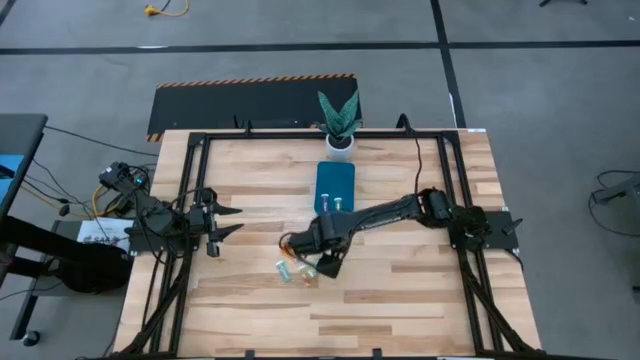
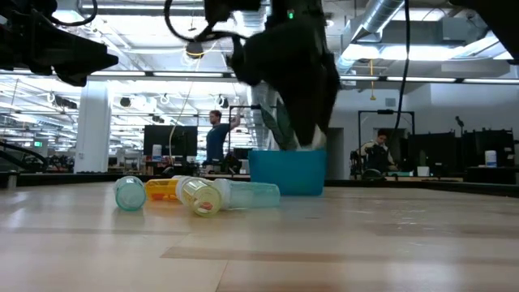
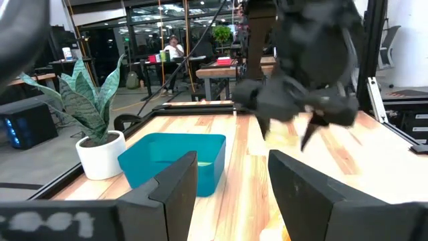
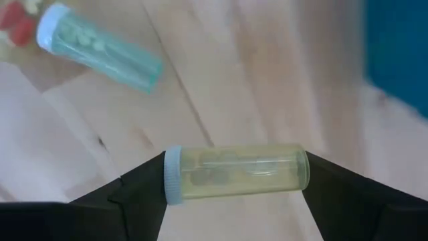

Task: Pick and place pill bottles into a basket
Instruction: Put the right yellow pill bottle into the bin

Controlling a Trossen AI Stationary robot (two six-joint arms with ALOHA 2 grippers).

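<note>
- Two arms show in the high view: we see the left gripper (image 1: 228,222) at the left middle of the frame, over bare wood, with its jaws apart and holding nothing.
- We see the right arm reaching from the right side toward the centre, with the right gripper (image 1: 322,262) just below the centre of the frame.
- In the right wrist view, we see its jaws clamped on a yellow pill bottle (image 4: 235,173), one dark finger (image 4: 137,191) at the pale cap end and the other at the base end, the bottle lying crosswise between them above the wood.
- In the same view we see a green pill bottle (image 4: 99,47) at the upper left, lying on its side on the tabletop (image 4: 221,80), well apart from the held one.
- In the low view, we count a small cluster of bottles lying on the wood at the left of centre: a pale green one (image 2: 130,193), an orange one (image 2: 165,188), a yellowish one (image 2: 201,195) and a teal-tinted one (image 2: 248,195), close together.
- We see the basket (image 1: 335,187) in the upper centre of the high view, just below the white pot with a green plant (image 1: 339,125); small bottles already lie near its lower end, though their colours are too small to tell.
- In the left wrist view, the basket (image 3: 175,161) sits at the lower left, beside the plant pot (image 3: 99,155).
</note>
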